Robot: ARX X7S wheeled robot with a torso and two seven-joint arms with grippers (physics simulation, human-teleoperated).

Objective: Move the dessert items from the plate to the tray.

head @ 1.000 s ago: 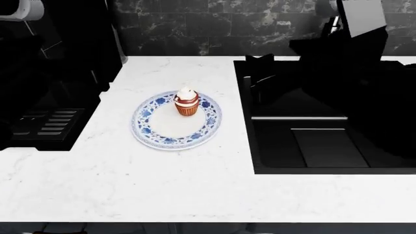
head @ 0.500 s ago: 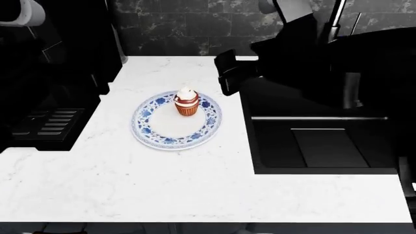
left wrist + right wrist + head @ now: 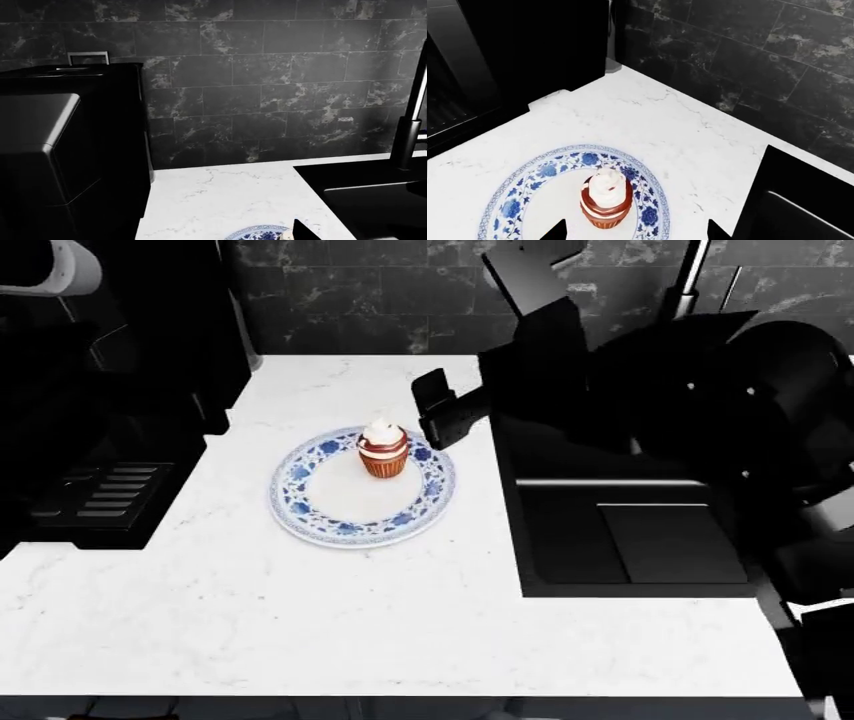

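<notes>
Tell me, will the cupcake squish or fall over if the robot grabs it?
The cupcake probably squishes easily: its white frosting swirl looks soft, so gripping the ribbed wrapper seems safer. It stands tall on a narrow base, so a sideways nudge might tip it on the plate. It likely weighs little.

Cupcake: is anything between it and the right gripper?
Nothing visible. The right gripper hovers just right of the cupcake, open, with only bare plate rim and counter between them. The wrist view shows the cupcake unobstructed between its fingertips.
</notes>
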